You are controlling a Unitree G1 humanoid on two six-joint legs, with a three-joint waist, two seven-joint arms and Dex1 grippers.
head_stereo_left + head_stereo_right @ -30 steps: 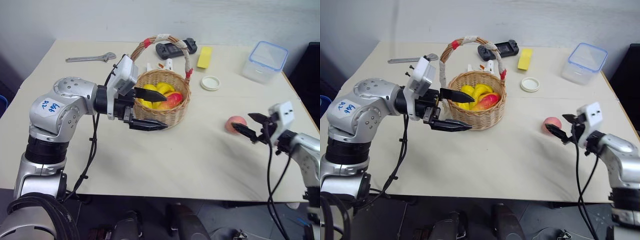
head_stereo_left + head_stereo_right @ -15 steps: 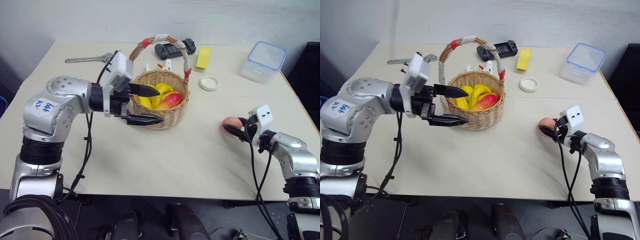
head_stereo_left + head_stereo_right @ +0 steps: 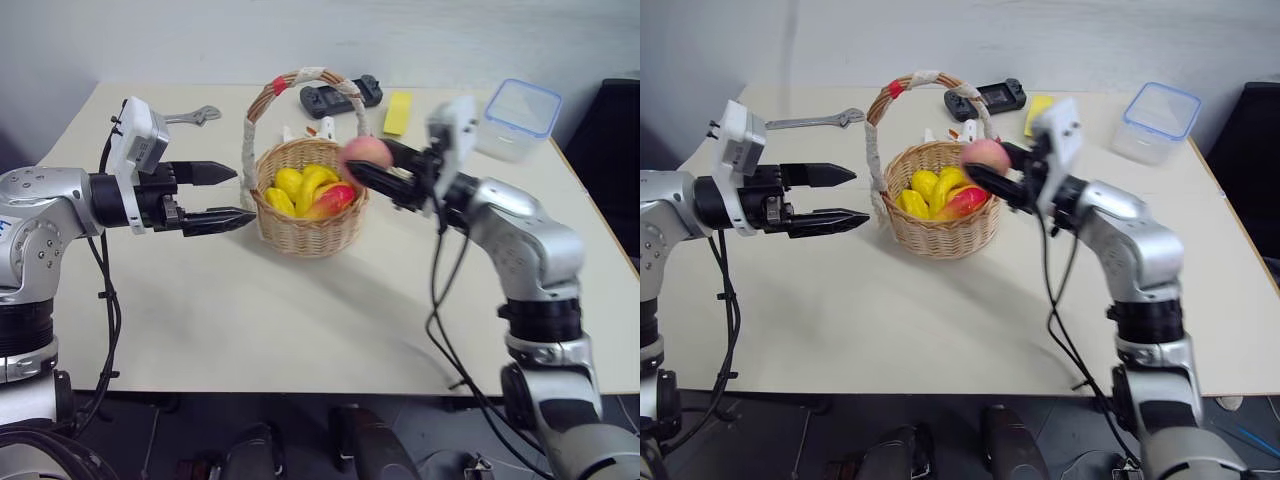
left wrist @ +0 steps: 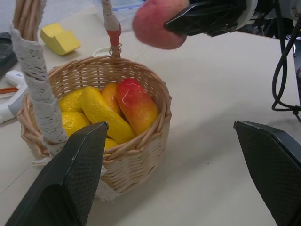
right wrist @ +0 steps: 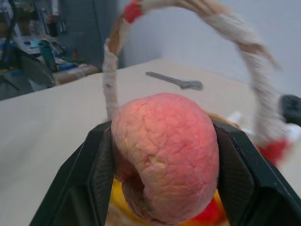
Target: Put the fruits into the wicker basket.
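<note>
the right hand point(image 3: 372, 167) is clamped on a round pinkish-orange peach point(image 3: 364, 153), holding it in the air just above the rim of a round tan wicker basket point(image 3: 305, 226) on the pale table point(image 3: 330, 310). an elongated yellow mango with a red end point(image 3: 336, 199) lies inside among other yellow fruit. the left hand point(image 3: 228, 194) hangs beside the basket, fingers wide apart and empty.

**A Pale Table in a Plain Room**

A big cream table point(image 3: 300, 310) fills the middle. Behind it, at 12 o'clock, is a plain grey-white wall point(image 3: 300, 35). Under the table's near edge, at 6 o'clock, the floor point(image 3: 160, 440) is dark. At 3 o'clock, something black point(image 3: 605, 150) stands past the table's edge. The light is soft and even.
</note>
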